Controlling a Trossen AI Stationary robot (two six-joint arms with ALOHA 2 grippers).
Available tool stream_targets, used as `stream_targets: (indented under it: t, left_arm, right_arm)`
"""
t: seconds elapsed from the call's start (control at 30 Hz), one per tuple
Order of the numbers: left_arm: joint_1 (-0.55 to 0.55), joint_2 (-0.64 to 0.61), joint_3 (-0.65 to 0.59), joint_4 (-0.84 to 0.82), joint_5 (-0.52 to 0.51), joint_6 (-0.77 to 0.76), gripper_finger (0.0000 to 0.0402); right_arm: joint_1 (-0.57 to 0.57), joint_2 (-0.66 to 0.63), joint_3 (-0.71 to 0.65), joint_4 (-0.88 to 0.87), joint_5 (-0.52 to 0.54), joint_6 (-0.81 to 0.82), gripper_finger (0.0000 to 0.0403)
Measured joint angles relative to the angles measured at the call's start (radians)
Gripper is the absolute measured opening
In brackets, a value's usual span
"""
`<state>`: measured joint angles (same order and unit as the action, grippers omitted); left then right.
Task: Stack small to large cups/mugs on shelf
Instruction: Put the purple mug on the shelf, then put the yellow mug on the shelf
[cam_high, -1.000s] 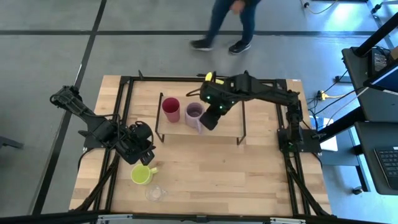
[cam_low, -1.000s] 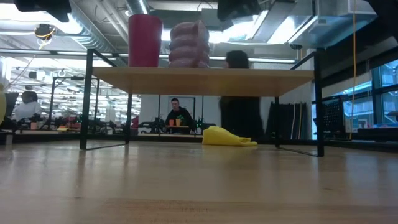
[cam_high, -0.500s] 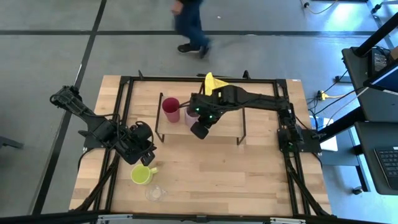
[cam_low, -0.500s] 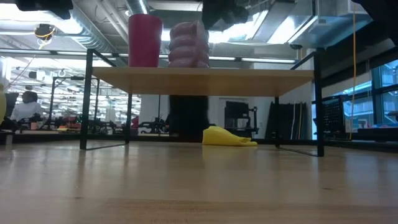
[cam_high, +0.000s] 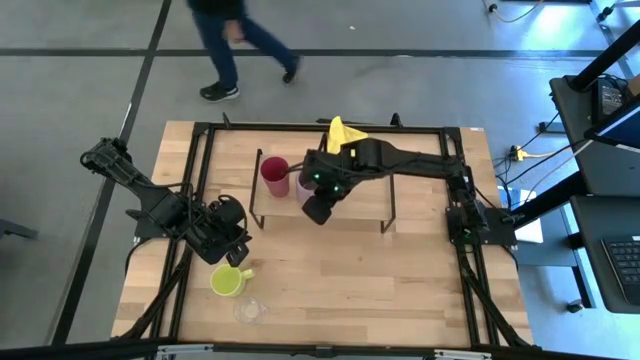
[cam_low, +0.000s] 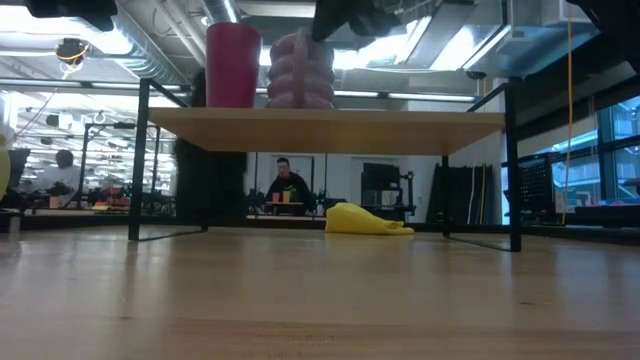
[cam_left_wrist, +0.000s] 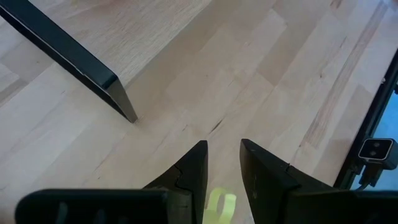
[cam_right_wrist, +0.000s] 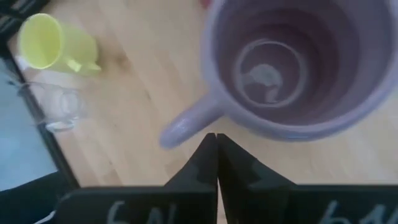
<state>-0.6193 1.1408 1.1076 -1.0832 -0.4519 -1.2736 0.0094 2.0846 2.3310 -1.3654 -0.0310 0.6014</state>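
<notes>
The lilac mug (cam_high: 303, 186) and the red cup (cam_high: 274, 172) stand upright side by side on the shelf's board (cam_low: 330, 118); both also show in the low view, the mug (cam_low: 300, 70) and the cup (cam_low: 233, 65). My right gripper (cam_high: 316, 208) is shut and sits by the mug's handle (cam_right_wrist: 186, 121). The yellow-green mug (cam_high: 228, 281) and the clear glass (cam_high: 250, 310) stand on the table near its front left. My left gripper (cam_high: 234, 243) is open and empty, well above the table beside the yellow-green mug. My right gripper (cam_right_wrist: 216, 138) has its shut fingertips against the lilac mug's outer wall (cam_right_wrist: 249, 127), just under the rim beside the root of the handle. The fingers come slanting down from the table's right. The mug stands upright with its base on the shelf board.
The shelf's black end frames (cam_high: 258, 190) (cam_high: 390, 195) stand on the table. A yellow cloth (cam_high: 340, 130) lies at the table's far edge behind the shelf. A person (cam_high: 235, 40) walks past beyond the far edge.
My right gripper has gone toward the table's left and a little toward its near edge, up to the lilac mug's handle side, and has closed. The mug has shifted a little toward the red cup. The person behind the table has walked to the left.
</notes>
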Motion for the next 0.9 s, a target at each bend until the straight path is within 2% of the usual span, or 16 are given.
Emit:
stream_targets:
  t: [0.17,0.33,0.5,0.7,0.9]
  left_arm:
    - [-0.002,0.0,0.0,0.0,0.035,0.006,0.0088]
    - [-0.04,0.0,0.0,-0.015,0.053,0.073,0.0088]
    - [-0.068,0.002,0.0,-0.019,0.05,0.072,0.0088]
    - [-0.153,0.055,0.0,-0.179,0.225,0.07,0.0088]
    - [-0.214,0.102,-0.001,-0.231,0.225,-0.027,0.0107]
  right_arm:
    - [0.001,-0.006,0.0,-0.026,-0.009,-0.045,0.001]
    - [0.027,-0.071,0.0,-0.032,-0.022,-0.082,0.0042]
    - [0.063,-0.152,0.001,-0.029,0.007,-0.047,0.0106]
    - [0.126,-0.217,0.002,-0.068,0.066,-0.007,0.0201]
    - [0.187,-0.272,0.002,-0.074,0.161,0.04,0.0261]
